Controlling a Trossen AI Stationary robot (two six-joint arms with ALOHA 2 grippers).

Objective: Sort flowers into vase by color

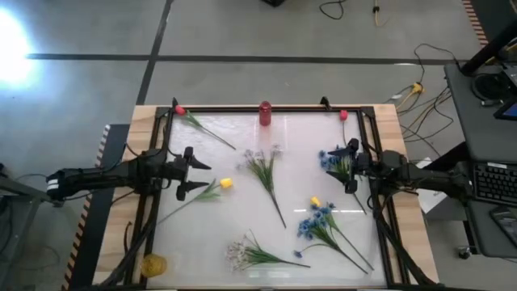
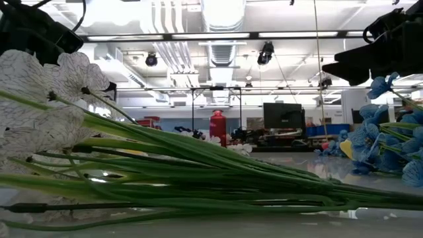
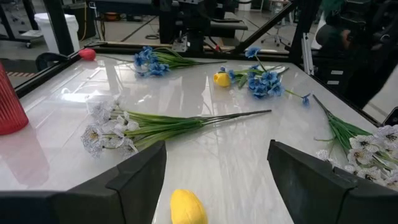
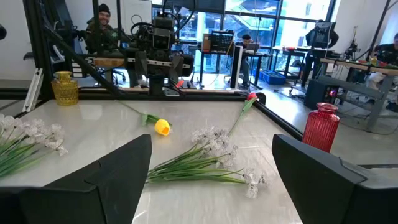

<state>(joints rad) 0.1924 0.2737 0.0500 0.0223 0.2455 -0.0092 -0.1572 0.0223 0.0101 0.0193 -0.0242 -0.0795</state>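
My left gripper (image 1: 200, 176) is open at the table's left, with a yellow bud (image 3: 187, 208) lying on the table just ahead of its fingers. My right gripper (image 1: 342, 166) is open over a blue cluster (image 1: 329, 158) at the table's right. That cluster does not show in the right wrist view. On the table also lie two white sprays (image 1: 262, 159) (image 1: 240, 254), a second blue cluster (image 1: 315, 222) beside a second yellow bud (image 1: 315, 201), and two pink-red buds (image 1: 179, 110) (image 1: 343, 115) near the far edge. A red vase (image 1: 265, 113) stands at the far edge, a yellow vase (image 1: 153, 263) at the near left corner.
A black frame (image 1: 242, 108) borders the white table top. The near white spray (image 2: 132, 165) fills the low view's foreground. A person (image 4: 102, 25) sits beyond the table's left side, among desks and monitors. Cables lie on the floor to the right.
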